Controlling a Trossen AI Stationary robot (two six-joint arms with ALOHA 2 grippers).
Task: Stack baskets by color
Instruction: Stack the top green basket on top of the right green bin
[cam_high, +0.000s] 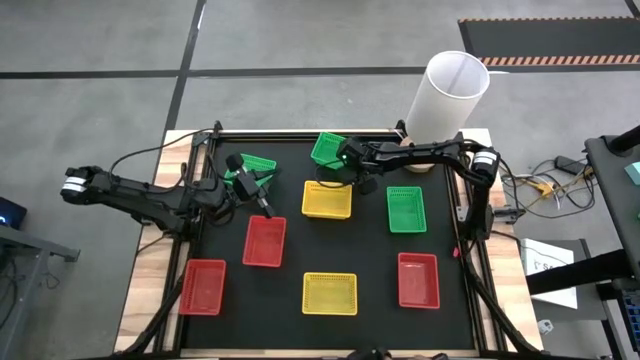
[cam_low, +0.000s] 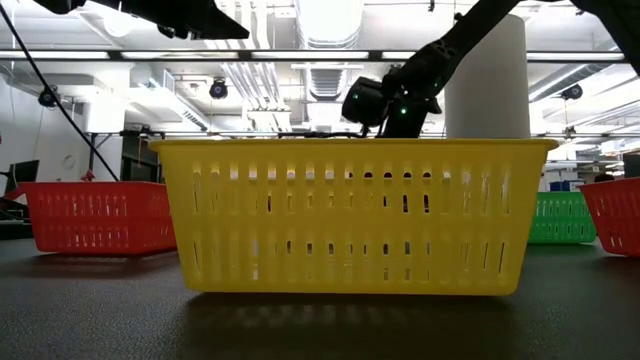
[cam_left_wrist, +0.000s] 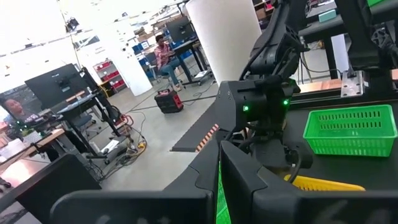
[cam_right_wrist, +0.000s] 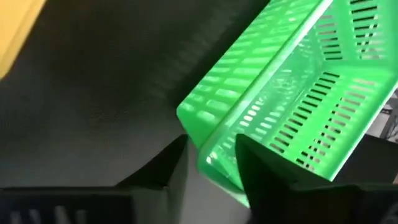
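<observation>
Looking down: three green baskets (cam_high: 406, 209), three red baskets (cam_high: 264, 241), two yellow baskets (cam_high: 327, 199) on the mat. Right gripper (cam_high: 343, 160) straddles a tilted green basket's (cam_right_wrist: 292, 87) rim at the far edge, seen from its wrist. Left gripper (cam_high: 262, 182), closed, holds nothing.

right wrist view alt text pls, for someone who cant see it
The right pincer straddles the rim of a tilted green basket, one finger on each side of its mesh wall, above the black table mat.
</observation>
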